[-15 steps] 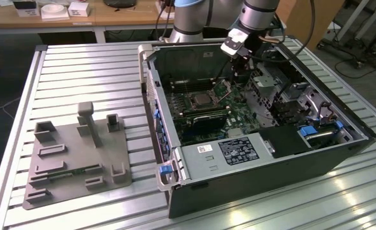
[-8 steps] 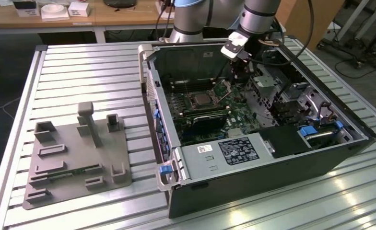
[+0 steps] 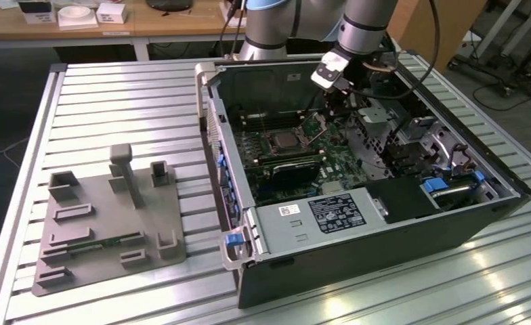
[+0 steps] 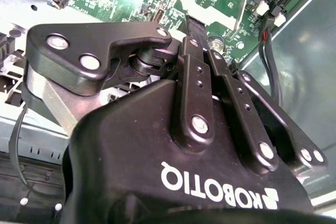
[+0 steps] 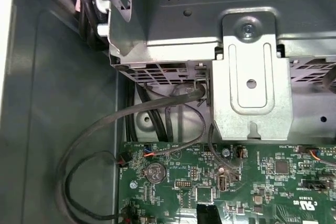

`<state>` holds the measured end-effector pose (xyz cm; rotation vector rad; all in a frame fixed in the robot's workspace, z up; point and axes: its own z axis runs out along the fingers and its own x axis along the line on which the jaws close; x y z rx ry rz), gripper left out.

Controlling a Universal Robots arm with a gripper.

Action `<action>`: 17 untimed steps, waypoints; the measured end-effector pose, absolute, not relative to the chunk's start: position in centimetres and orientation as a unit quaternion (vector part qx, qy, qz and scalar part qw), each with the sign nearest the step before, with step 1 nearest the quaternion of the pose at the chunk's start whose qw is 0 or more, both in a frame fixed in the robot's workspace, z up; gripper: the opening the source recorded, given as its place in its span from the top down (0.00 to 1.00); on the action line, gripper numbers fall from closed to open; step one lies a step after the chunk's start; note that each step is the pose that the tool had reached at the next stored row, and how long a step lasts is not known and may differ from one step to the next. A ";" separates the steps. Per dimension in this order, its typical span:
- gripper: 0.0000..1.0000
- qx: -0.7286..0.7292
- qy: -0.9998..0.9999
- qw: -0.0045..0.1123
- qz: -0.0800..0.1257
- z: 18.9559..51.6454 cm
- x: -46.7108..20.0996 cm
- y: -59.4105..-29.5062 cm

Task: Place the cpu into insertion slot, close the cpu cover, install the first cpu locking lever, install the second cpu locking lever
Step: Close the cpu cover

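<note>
- Starting with the exterior view: the gripper (image 3: 338, 101) reaches down into the open computer case (image 3: 374, 237) at the upper middle of the frame. It is just toward the exterior view's right of the insertion slot (image 3: 267, 142).
- A pale grey square, probably the cpu (image 3: 284, 141), lies in the slot, so I judge placing done.
- The cpu cover (image 3: 317, 127) stands tilted up at the slot's edge beside the gripper and is not closed. I cannot make out the locking levers, and I judge both undone.
- For room, the case walls and a metal drive cage (image 3: 378, 118) crowd the arm's side, while the slot's other side looks freer.
- In the second wrist view, the fingertips (image 4: 193, 29) are drawn together with no gap. They touch or sit just beside the cover's silvery plate. I cannot tell whether they pinch its edge or merely press it.
- In the first wrist view, a dark fingertip hangs over the green board (image 5: 262, 182). A metal bracket (image 5: 251, 77) and loose black cables (image 5: 105, 129) lie near, with the grey case wall beyond them.
</note>
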<state>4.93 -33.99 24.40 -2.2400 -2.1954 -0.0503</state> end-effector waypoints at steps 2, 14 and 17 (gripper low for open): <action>0.89 -0.714 -0.700 0.003 -0.015 24.2 4.9 -34.0; 0.89 -0.714 -0.700 0.006 -0.013 23.9 4.9 -34.0; 0.89 -0.714 -0.700 0.006 -0.012 23.9 4.6 -34.0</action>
